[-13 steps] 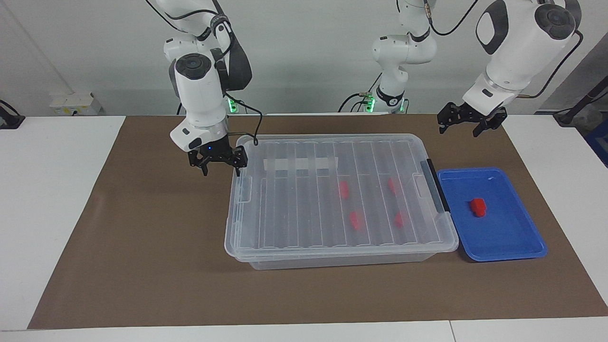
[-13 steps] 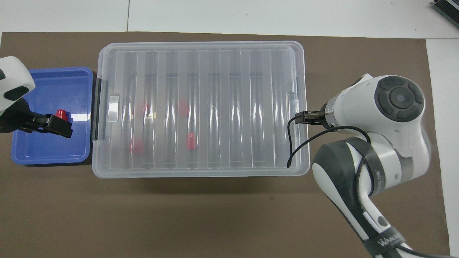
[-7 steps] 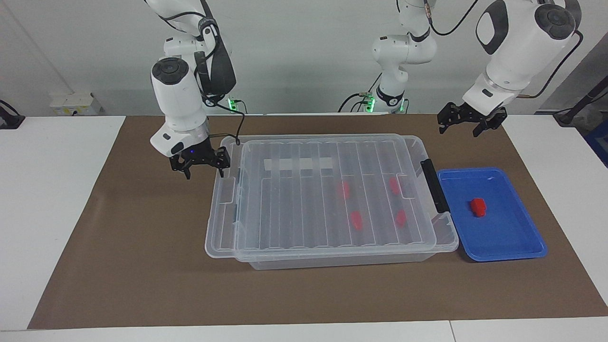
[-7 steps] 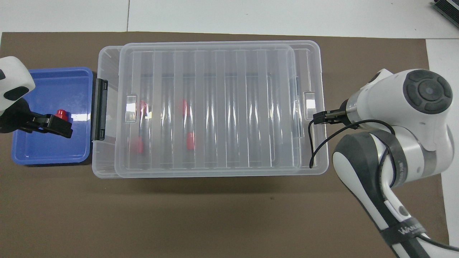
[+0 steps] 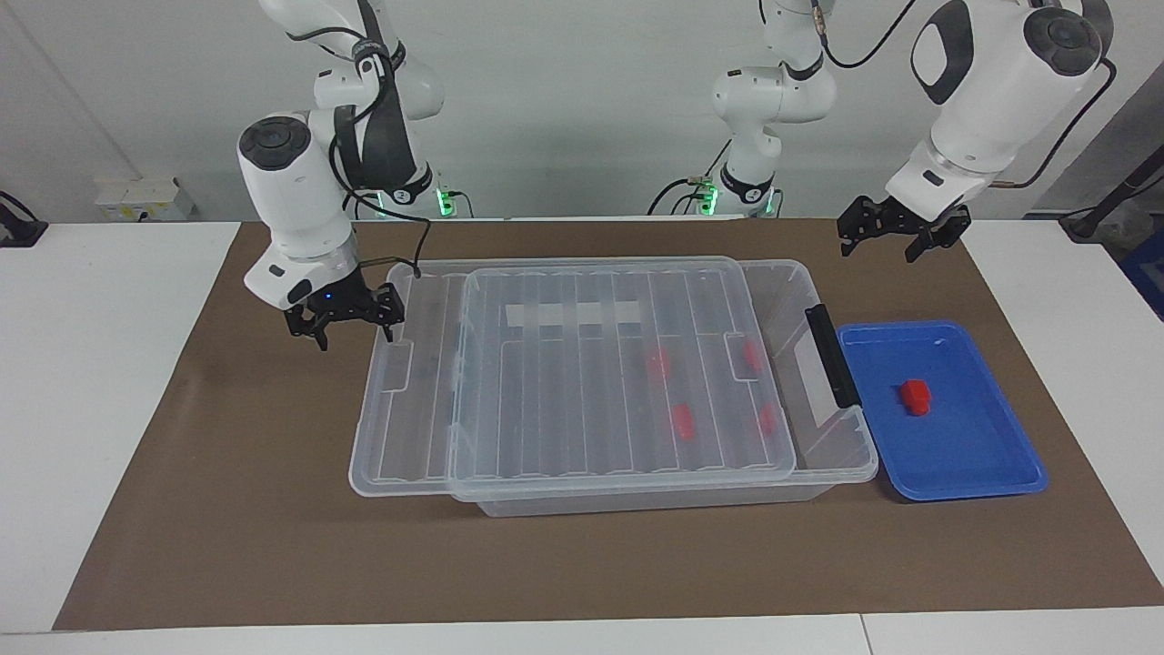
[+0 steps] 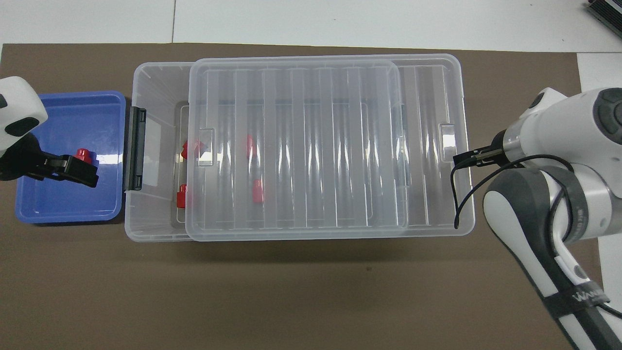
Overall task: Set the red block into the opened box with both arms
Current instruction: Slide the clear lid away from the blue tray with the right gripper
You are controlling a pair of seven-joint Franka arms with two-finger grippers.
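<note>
One red block (image 5: 916, 398) (image 6: 83, 154) lies in the blue tray (image 5: 991, 473) (image 6: 48, 214). The clear box (image 5: 846, 455) (image 6: 146, 218) stands mid-table, with its black handle (image 5: 826, 355) next to the tray. Its ribbed lid (image 5: 564, 391) (image 6: 301, 146) sits shifted toward the right arm's end, leaving a strip at the handle end uncovered. Several red blocks (image 5: 682, 420) (image 6: 257, 190) lie inside. My right gripper (image 5: 344, 314) is open at the lid's overhanging end rim; contact is unclear. My left gripper (image 5: 902, 238) (image 6: 90, 172) hangs open over the tray, beside the block.
A brown mat (image 5: 273, 509) covers the table under the box and tray. The right arm's wrist cable (image 6: 454, 194) droops over the lid's overhanging end. White table surface (image 5: 91, 364) lies past the mat at both ends.
The lid has slid off the box toward the right arm's end, and my right gripper has moved the same way with it. The left arm has stayed still.
</note>
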